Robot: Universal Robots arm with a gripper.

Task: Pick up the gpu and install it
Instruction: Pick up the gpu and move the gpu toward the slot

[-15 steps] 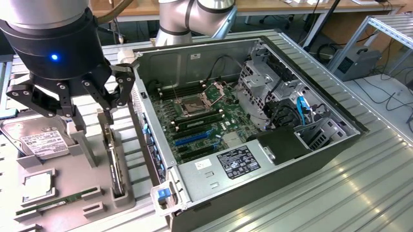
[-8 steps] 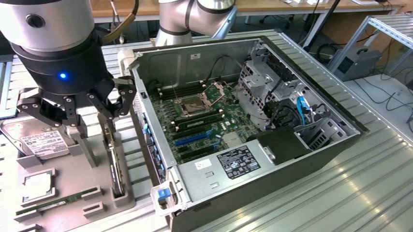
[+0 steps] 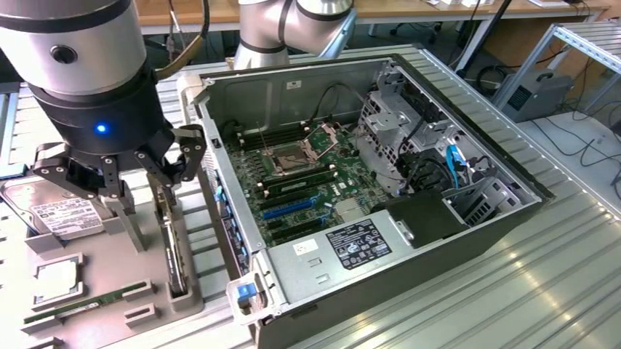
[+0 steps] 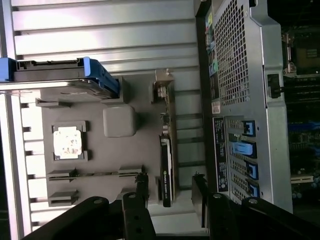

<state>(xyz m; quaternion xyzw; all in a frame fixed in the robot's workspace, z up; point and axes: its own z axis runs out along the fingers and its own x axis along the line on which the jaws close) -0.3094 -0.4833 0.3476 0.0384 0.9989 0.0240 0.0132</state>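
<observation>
Metal table (image 3: 543, 291), grey parts tray (image 3: 115, 260), computer case (image 3: 408, 291)

Ribbed metal table (image 3: 543, 291), wooden desk (image 3: 408, 9) behind, aluminium frame (image 3: 594, 51), cables (image 3: 582, 145) across pale floor (image 3: 568, 120)

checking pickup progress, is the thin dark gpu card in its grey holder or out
In. The thin dark gpu card stands on edge in a slot of the grey holder, with the open black gripper either side of it.

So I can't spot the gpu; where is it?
The gpu stands on edge in the grey tray at the exterior view's left, beside the case, under the claw.
</observation>
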